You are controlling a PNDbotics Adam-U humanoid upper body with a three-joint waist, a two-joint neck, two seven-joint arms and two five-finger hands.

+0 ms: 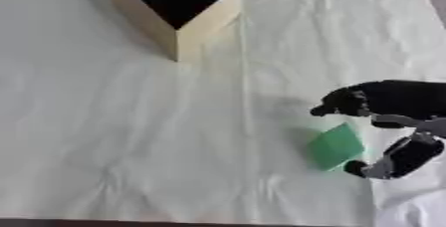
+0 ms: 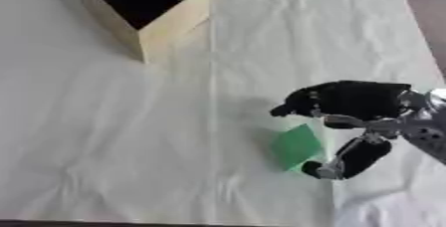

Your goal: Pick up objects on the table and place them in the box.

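A green cube, tilted with one corner up, sat on the surface (image 1: pixel 104 136) at about four o'clock. The right robot hand (image 2: pixel 348 121) bracketed it, curled fingers above and thumb below at its right edge, spread wide; whether they touched it could not be told. The wooden box (image 1: pixel 187 19), dark inside, stood open at eleven o'clock. A creased pale cloth covered the surface

Right hand (image 1: pixel 392 116) enters from right edge, fingers and thumb spread around green cube, which sits tilted between them on the white cloth (image 1: pixel 131 146). Wooden box (image 1: pixel 178 9), dark inside, stands well apart, up-left of hand.
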